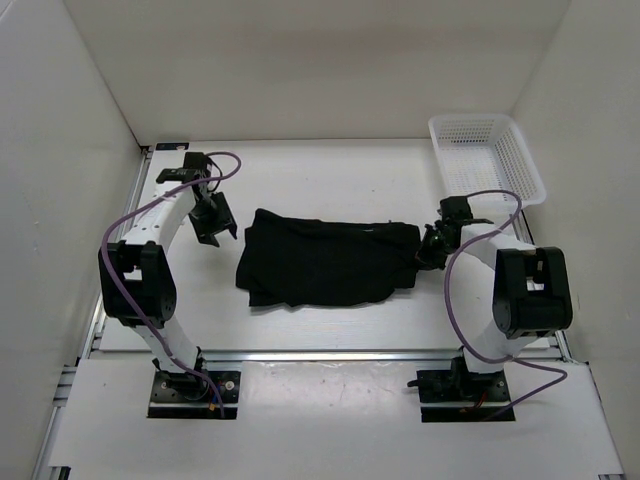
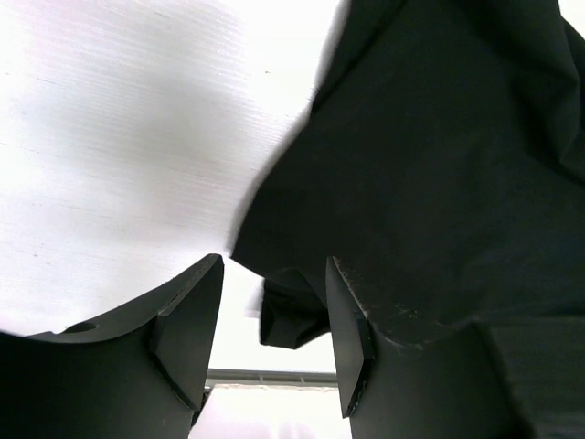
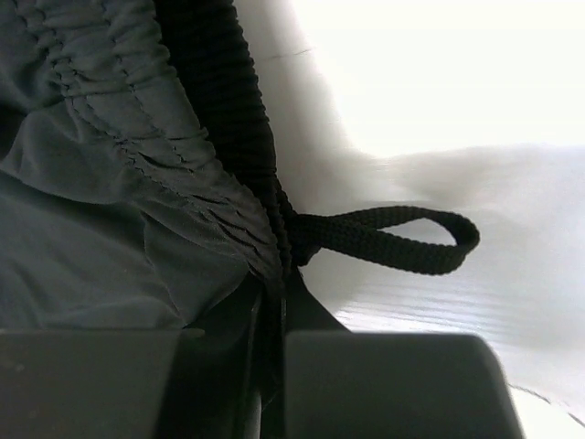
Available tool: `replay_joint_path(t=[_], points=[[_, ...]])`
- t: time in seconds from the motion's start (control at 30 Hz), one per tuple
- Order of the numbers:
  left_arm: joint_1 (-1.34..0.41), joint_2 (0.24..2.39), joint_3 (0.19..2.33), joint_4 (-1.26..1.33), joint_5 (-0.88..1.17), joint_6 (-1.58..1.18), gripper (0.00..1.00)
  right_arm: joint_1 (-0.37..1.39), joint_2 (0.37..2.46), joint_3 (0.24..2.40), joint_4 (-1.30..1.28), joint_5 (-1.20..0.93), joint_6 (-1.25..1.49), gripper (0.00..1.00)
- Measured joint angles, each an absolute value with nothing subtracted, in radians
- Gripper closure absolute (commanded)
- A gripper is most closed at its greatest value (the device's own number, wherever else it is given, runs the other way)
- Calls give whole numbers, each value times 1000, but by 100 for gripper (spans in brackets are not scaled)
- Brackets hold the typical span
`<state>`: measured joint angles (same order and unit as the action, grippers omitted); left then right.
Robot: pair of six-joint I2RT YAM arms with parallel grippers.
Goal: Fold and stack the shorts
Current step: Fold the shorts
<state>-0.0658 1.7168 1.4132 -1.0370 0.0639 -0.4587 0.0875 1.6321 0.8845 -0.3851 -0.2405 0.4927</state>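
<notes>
From above, the shorts [image 1: 325, 262] lie as a fairly flat black shape in the middle of the bench [image 1: 330, 180], longer from left to right. The left gripper [image 1: 212, 225] hangs just beside the far left corner of the shorts; from here I cannot tell whether it touches them. The right gripper [image 1: 430, 250] is at the right end of the fabric, in contact with it. A white mesh basket [image 1: 487, 152] stands at the far right corner, well apart from the shorts.

In the left wrist view, the left gripper [image 2: 270, 338] has its jaws partly apart, with a clear gap between them. The shorts [image 2: 439, 165] fill the right side of the picture, and one dark fold shows in the gap (behind the fingers, not pinched).

In the right wrist view, the right gripper [image 3: 270, 366] is closed tight on the gathered waistband of the shorts [image 3: 119, 183]. The drawstring loop [image 3: 393, 240] sticks out to the right of the grip, over the white bench [image 3: 457, 73].
</notes>
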Motion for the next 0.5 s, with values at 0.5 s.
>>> replay_joint_path(t=[0.5], points=[[-59, 1720, 1306, -978, 113, -453, 43, 289, 1497, 1214, -696, 78, 422, 100]])
